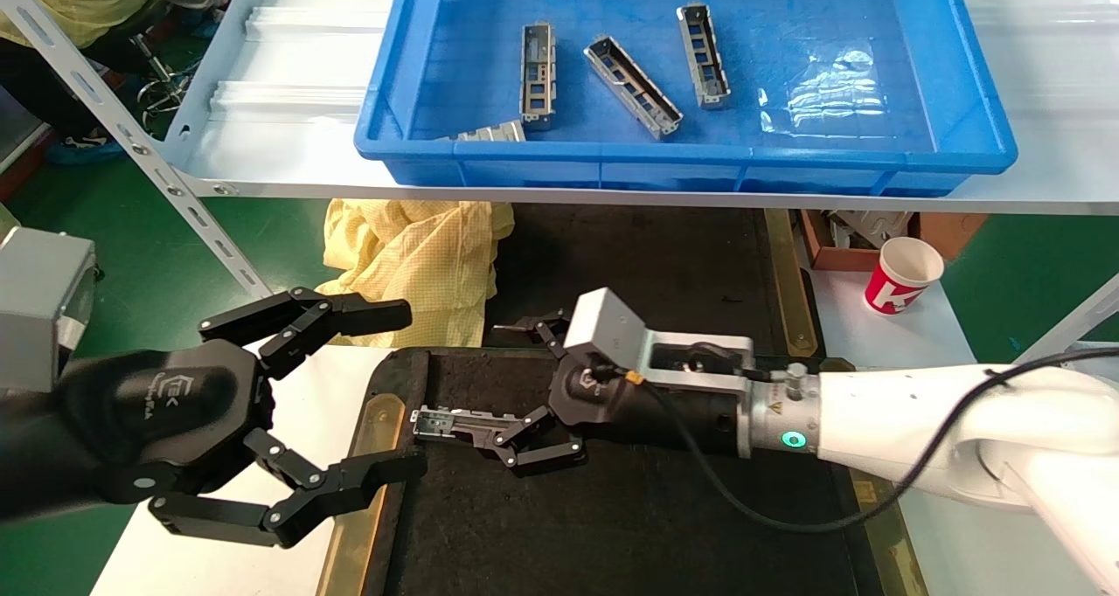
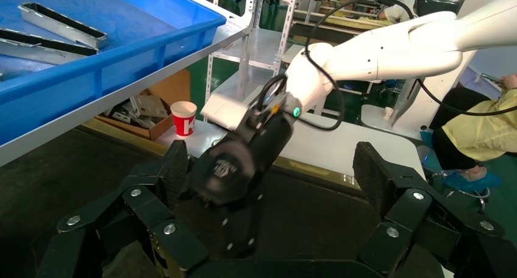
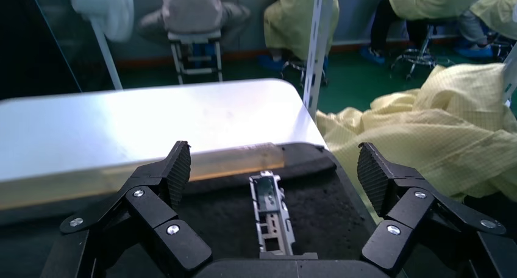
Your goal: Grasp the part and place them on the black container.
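Note:
One part (image 1: 446, 423), a silver-grey channel piece, lies flat on the black container (image 1: 612, 526) near its left rim. My right gripper (image 1: 511, 391) is well above the tray, open, with the part lying below its spread fingers and untouched. In the right wrist view the part (image 3: 272, 214) rests on the black surface (image 3: 323, 217) below my right gripper (image 3: 274, 162). My left gripper (image 1: 406, 391) is open and empty, hovering left of the tray. In the left wrist view my left gripper (image 2: 271, 162) faces the right gripper's body (image 2: 222, 168).
A blue bin (image 1: 699, 155) on the shelf behind holds several more parts (image 1: 633, 87). A yellow garment (image 1: 420, 264) lies behind the tray's left corner. A red-and-white paper cup (image 1: 903, 274) and a cardboard box (image 1: 839, 246) stand at the right.

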Available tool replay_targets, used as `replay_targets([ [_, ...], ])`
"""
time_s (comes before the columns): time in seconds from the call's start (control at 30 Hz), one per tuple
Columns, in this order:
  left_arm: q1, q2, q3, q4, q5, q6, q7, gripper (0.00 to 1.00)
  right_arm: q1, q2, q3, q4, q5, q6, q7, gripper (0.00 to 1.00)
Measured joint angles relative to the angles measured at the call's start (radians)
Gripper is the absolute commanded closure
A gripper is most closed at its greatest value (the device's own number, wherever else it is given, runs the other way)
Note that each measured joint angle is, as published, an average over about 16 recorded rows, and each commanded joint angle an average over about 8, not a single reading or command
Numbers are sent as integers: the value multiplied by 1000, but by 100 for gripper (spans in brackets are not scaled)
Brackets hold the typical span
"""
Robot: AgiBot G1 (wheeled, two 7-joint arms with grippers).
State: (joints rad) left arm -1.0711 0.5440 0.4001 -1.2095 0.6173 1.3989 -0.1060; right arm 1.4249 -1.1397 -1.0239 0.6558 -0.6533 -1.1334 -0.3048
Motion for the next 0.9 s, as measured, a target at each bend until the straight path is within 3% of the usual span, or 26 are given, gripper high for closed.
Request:
replay_targets([
  [0.9, 0, 0, 0, 0, 0, 0, 0, 0, -217, 327, 461, 389, -48, -224, 305, 0],
])
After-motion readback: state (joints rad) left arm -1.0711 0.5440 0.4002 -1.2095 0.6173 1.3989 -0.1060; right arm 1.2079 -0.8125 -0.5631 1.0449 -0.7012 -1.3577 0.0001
